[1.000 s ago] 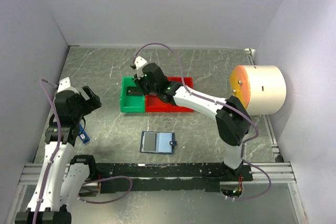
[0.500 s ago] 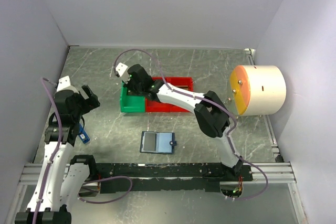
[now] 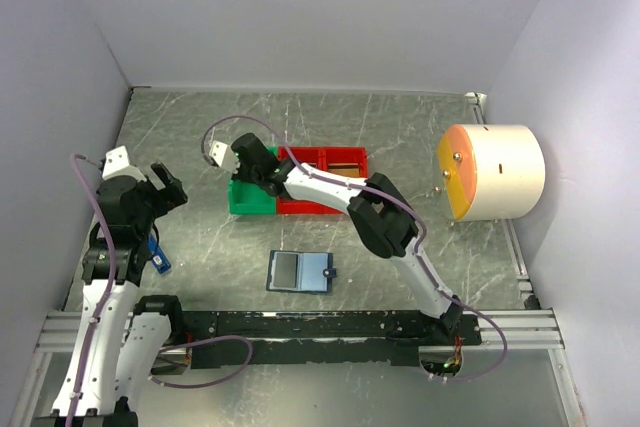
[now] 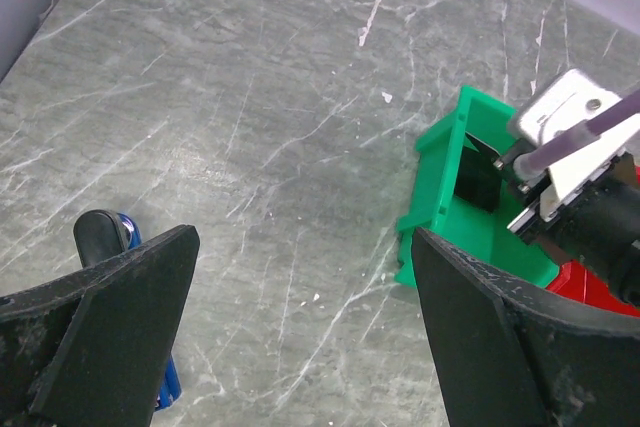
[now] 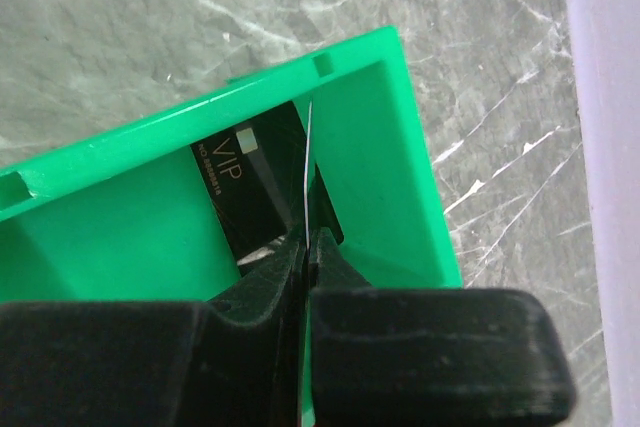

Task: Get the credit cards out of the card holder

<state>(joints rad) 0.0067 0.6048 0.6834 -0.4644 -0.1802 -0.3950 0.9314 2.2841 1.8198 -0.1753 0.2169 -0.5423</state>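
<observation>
Over green bin (image 5: 375, 167), right gripper (image 5: 305, 247) pinches thin card (image 5: 308, 167) edge-on; dark card (image 5: 240, 187) below.

Grey marbled table (image 3: 400, 127) bears green bin (image 3: 250, 209), red bin (image 3: 305, 206), card holder (image 3: 302, 271) (lying open), blue tag (image 3: 160, 259).

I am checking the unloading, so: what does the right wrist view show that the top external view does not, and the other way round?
Only the right wrist view: the right tool shut on a thin card seen edge-on, and a dark VIP card lying in the bin. Only the top view: the open card holder, the red bin, the left tool. Both: the green bin.
</observation>
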